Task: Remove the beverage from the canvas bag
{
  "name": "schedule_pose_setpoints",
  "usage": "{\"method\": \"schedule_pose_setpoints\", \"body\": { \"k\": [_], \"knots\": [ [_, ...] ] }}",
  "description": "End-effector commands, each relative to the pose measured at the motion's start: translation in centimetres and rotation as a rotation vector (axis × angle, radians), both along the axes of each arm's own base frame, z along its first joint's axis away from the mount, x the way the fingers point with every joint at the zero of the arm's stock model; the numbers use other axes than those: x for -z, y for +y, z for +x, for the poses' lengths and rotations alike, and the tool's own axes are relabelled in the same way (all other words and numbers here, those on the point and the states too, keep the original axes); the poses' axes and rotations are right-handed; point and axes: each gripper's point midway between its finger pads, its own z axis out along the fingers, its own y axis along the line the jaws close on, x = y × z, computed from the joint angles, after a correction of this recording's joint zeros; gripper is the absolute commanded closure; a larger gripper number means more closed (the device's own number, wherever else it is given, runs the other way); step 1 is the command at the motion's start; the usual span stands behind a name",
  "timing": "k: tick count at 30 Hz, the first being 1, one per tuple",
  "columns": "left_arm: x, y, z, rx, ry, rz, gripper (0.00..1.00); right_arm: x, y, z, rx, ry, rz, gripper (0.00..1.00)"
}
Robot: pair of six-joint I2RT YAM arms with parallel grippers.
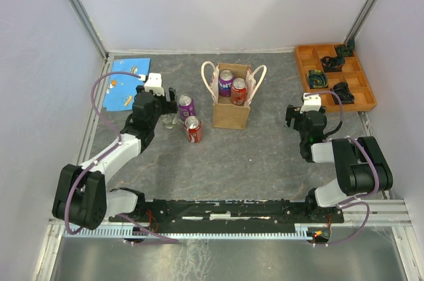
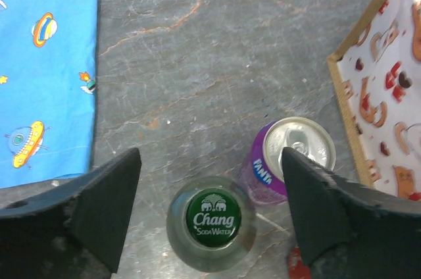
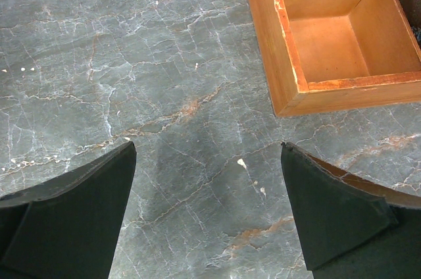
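From above, we see the canvas bag (image 1: 231,114) mid-table holding two cans (image 1: 226,83), three drinks (image 1: 186,105) already out beside it. Left wrist: the left gripper (image 2: 209,154) stands released around a soda water bottle (image 2: 212,226). Right wrist: the right gripper (image 3: 207,149) gapes over the table (image 3: 164,62).

Canvas bag (image 1: 231,114): tan, boxy, upright, open-topped, two cream loop handles. Holds purple can (image 1: 226,83) and red can (image 1: 238,91), both upright. Standing just left of it: Fanta can (image 2: 306,137), second red can (image 1: 193,128), Chang bottle (image 2: 212,220).
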Motion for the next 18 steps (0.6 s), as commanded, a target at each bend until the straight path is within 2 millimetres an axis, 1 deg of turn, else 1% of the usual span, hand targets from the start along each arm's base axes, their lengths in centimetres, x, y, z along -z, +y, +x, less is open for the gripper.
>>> {"method": "schedule_pose_setpoints", "body": {
  "k": [1, 3, 6, 8, 10, 13, 15, 18],
  "knots": [
    [-4.4, 0.4, 0.8, -0.035, -0.104, -0.033, 0.00, -1.6, 0.0, 1.2, -0.005, -0.050, -0.007, 0.01],
    [-5.6, 0.5, 0.8, -0.036, -0.125, -0.032, 0.01, -1.6, 0.0, 1.2, -0.004, -0.050, -0.007, 0.01],
    [-8.5, 0.2, 0.9, -0.019, -0.176, -0.035, 0.01, -1.6, -0.1, 1.2, -0.003, -0.051, -0.007, 0.01],
    [-11.2, -0.5, 1.1, 0.023, -0.217, -0.039, 0.00, -1.6, 0.0, 1.2, -0.004, -0.050, -0.007, 0.01],
    [-14.0, -1.6, 1.4, 0.082, -0.260, -0.054, 0.02, -1.6, -0.1, 1.2, -0.005, -0.050, -0.007, 0.01],
    [-17.9, -3.9, 1.8, 0.196, -0.311, -0.086, 0.06, -1.6, -0.1, 1.2, -0.003, -0.050, -0.007, 0.01],
    [-20.3, -6.1, 2.0, 0.290, -0.334, -0.106, 0.07, -1.6, 0.0, 1.2, -0.004, -0.050, -0.007, 0.01],
    [-22.5, -10.0, 2.4, 0.411, -0.343, -0.096, 0.08, -1.6, 0.0, 1.2, -0.005, -0.050, -0.007, 0.01]
  ]
}}
